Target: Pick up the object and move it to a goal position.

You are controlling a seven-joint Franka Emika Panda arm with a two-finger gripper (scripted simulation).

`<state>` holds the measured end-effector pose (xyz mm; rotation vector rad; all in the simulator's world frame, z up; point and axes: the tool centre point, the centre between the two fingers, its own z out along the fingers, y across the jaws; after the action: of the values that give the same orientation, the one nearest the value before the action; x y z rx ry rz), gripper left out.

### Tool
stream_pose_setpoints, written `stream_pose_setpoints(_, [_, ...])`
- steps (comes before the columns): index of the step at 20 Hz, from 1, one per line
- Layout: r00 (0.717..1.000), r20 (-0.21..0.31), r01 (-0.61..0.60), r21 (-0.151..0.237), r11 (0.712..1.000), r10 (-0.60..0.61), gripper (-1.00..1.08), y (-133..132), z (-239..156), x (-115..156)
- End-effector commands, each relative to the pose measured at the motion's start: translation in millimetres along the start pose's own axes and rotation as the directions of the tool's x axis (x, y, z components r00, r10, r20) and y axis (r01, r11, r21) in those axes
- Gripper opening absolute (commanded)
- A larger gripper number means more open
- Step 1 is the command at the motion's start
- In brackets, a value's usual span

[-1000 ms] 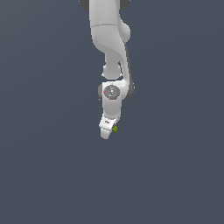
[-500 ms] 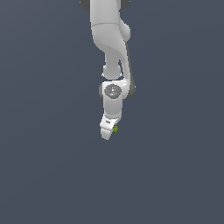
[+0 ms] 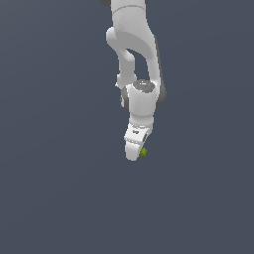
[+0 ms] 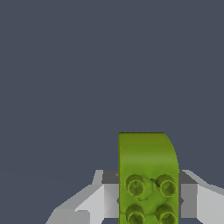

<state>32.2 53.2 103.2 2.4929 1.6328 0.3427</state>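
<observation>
Tool point(image 3: 134, 154) closed on the lime-green studded block point(image 4: 148, 175), which sits between its fingers point(image 4: 89, 203) and juts past the tips; risk as I judge it: with so much overhang, a quick move could twist it loose.

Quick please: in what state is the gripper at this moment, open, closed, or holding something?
Gripper: closed on the lime-green studded block, which sits between its fingers.
</observation>
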Motion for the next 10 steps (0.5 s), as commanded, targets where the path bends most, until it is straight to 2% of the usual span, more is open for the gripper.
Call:
stream_pose_setpoints(1, [0.999,-0.038,-0.001,-0.076,0.997,-0.002,-1.00,18.8,-26.5,27.5])
stream_pose_setpoints(5, [0.996,-0.092,-0.008,-0.191,0.982,-0.009,-1.00,43.2,-70.6,65.9])
stream_pose_setpoints(10, [0.989,-0.149,-0.024,-0.316,0.949,-0.025,-1.00,64.2,-125.1,105.1])
